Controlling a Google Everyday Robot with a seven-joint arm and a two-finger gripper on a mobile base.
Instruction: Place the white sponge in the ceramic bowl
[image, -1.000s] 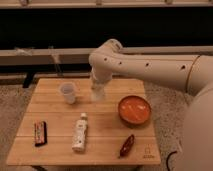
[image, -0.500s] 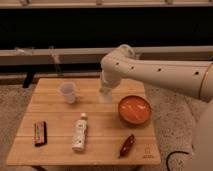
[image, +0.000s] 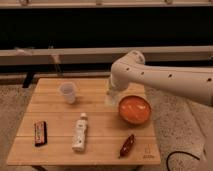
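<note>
Your gripper (image: 111, 97) hangs at the ceramic bowl's (image: 134, 109) nine o'clock rim over the desk (image: 55, 107), fingers seemingly clamped on the white sponge (image: 109, 99); carry it rightward, then release.

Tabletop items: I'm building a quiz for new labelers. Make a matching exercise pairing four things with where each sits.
Things:
1. ceramic bowl
2. clear plastic cup
3. white bottle
4. gripper

Places:
A. lying near the table's front edge, centre
B. just left of the bowl, above the table
C. right side of the table
D. back left of the table

Pairs: 1-C, 2-D, 3-A, 4-B
</note>
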